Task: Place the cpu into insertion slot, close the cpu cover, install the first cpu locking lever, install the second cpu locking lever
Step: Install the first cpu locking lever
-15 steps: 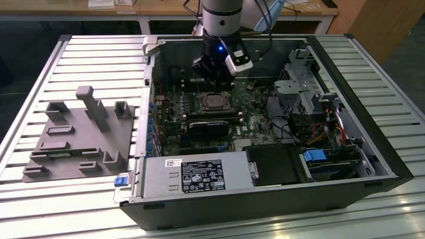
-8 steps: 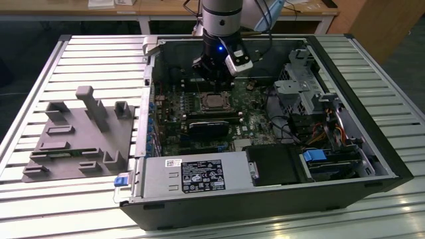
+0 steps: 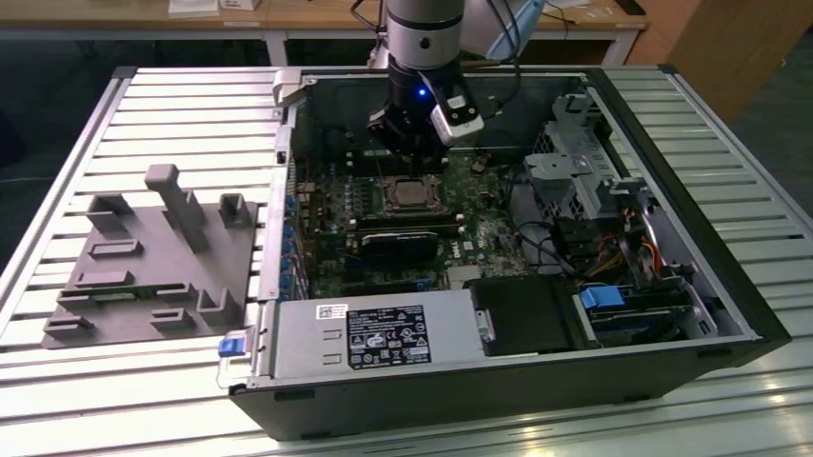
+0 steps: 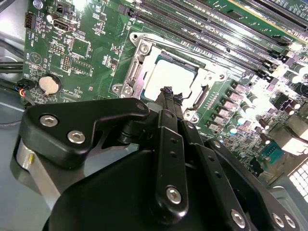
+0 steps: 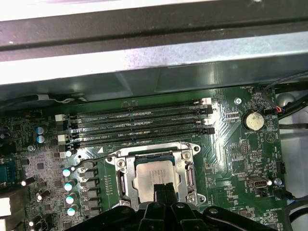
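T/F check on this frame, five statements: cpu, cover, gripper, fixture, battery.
1. The cpu lies in the slot. True.
2. The cover stands raised. False: it lies flat, framing the cpu.
3. The gripper holds the cpu. False: its shut fingertips are over the cpu and hold nothing.
4. The grey fixture lies outside the case. True: it is on the table, to the exterior view's left of the case.
5. A coin battery sits on the board. True.
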